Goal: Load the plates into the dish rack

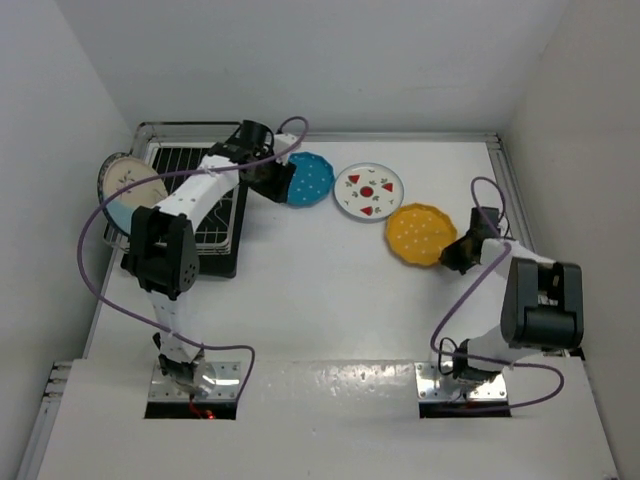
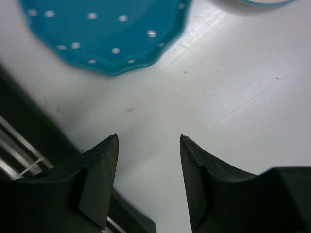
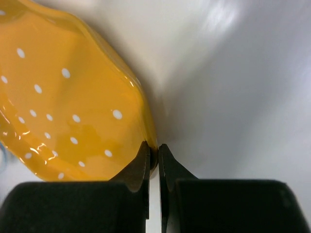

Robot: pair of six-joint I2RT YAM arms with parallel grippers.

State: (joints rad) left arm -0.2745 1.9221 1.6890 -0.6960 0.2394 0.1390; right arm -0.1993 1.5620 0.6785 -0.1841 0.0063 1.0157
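The dish rack (image 1: 190, 190) stands at the far left over its black tray, with two plates upright at its left end (image 1: 125, 185): a cream one and a light-blue and cream one. The blue dotted plate (image 1: 310, 178) (image 2: 104, 34) lies flat just right of the rack. My left gripper (image 1: 272, 182) (image 2: 148, 141) is open and empty over the table beside it. The white plate with red fruit shapes (image 1: 368, 190) lies in the middle. My right gripper (image 1: 450, 252) (image 3: 153, 148) is shut on the rim of the yellow dotted plate (image 1: 420, 233) (image 3: 63, 97), which is tilted.
White walls close in the table on the left, back and right. The black drip tray edge (image 2: 29, 126) shows at the left of the left wrist view. Purple cables loop off both arms.
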